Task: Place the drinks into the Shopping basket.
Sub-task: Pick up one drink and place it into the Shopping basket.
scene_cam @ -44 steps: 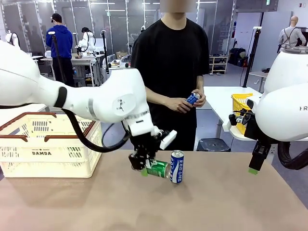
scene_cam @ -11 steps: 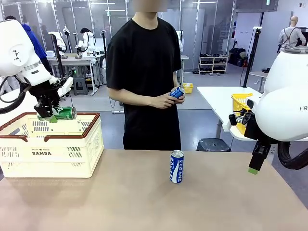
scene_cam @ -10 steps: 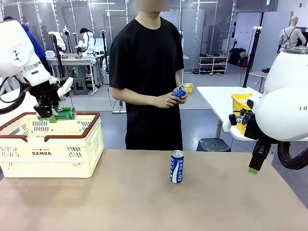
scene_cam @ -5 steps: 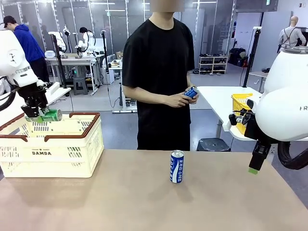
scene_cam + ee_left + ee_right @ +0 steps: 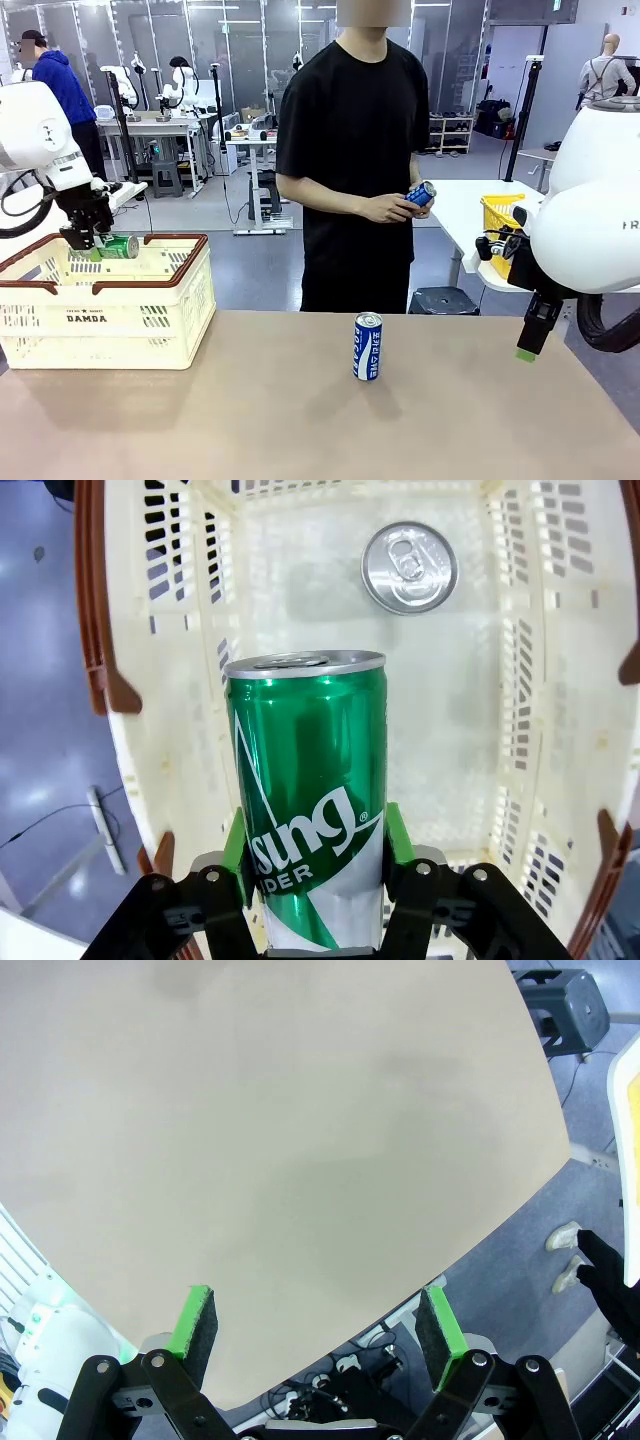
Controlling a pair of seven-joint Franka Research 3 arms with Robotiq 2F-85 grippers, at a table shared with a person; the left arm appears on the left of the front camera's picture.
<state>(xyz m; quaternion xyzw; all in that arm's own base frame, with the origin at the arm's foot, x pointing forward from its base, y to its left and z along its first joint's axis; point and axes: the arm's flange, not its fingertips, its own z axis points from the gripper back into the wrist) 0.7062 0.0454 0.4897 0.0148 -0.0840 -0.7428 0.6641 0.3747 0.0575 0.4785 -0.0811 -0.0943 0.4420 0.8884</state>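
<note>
Tan table point(image 5: 300, 430), cream basket point(image 5: 110, 335) left, 1 upright blue can point(image 5: 368, 346) centre

The left arm point(image 5: 40, 135) and right arm point(image 5: 595, 190) are glossy white with bulbous, rounded shells. A small dark emblem marks the left one's joint, and dark grey letters sit at the right one's edge. A thick black cable point(image 5: 600, 335) loops below the right wrist. The left gripper point(image 5: 315, 850) and right gripper point(image 5: 318, 1322) are black linkages with silver screws and bright green pads point(image 5: 195, 1322).
</note>
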